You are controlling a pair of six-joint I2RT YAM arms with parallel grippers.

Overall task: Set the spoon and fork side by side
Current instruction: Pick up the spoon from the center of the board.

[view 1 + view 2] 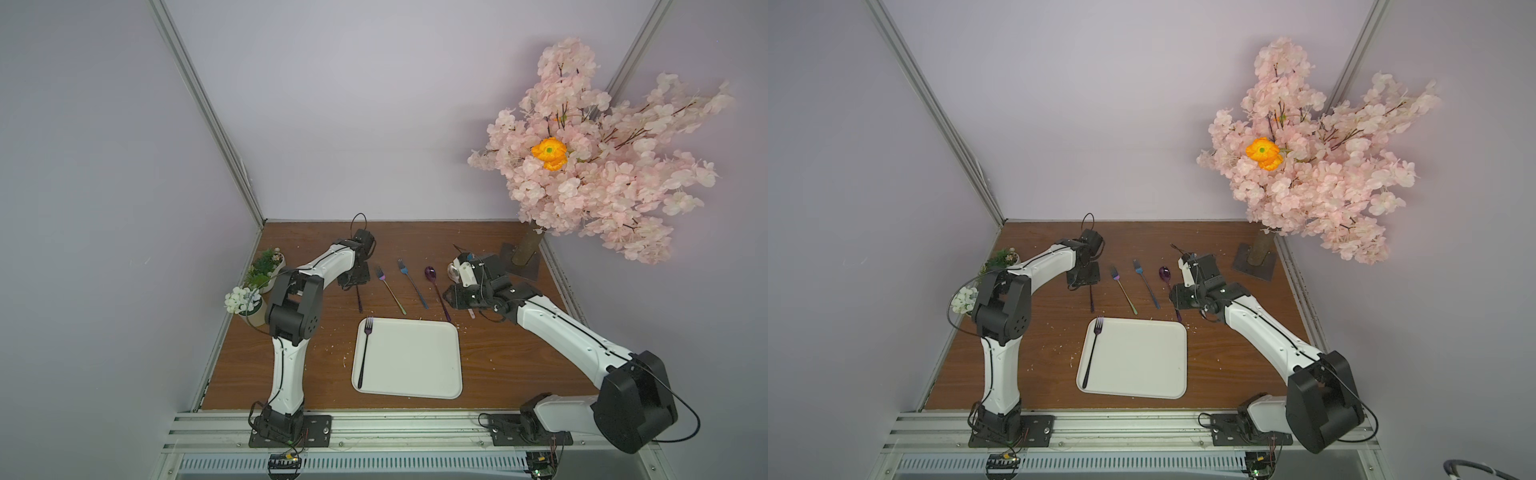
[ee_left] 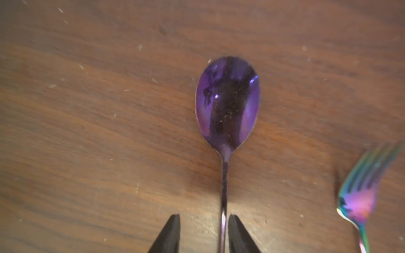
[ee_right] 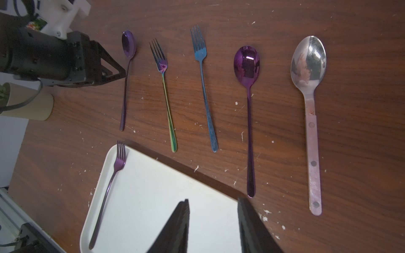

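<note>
A purple fork [image 1: 365, 353] lies along the left side of the white tray [image 1: 415, 365]. A small purple spoon [image 2: 228, 103] lies on the wooden table, leftmost in a row of cutlery beyond the tray. My left gripper [image 2: 204, 216] is open and straddles the spoon's thin handle. One finger is almost against the handle and the other stands clearly apart. In a top view the left gripper [image 1: 353, 282] hides the spoon's bowl. My right gripper [image 3: 213, 200] is open and empty, hovering over the tray's far right corner.
The row also holds a rainbow fork [image 3: 164, 87], a blue fork [image 3: 203, 87], a larger purple spoon [image 3: 247, 63] and a silver spoon [image 3: 309, 63]. Two small potted plants [image 1: 257, 282] stand at the table's left edge. A pink blossom tree [image 1: 582, 166] stands at the back right.
</note>
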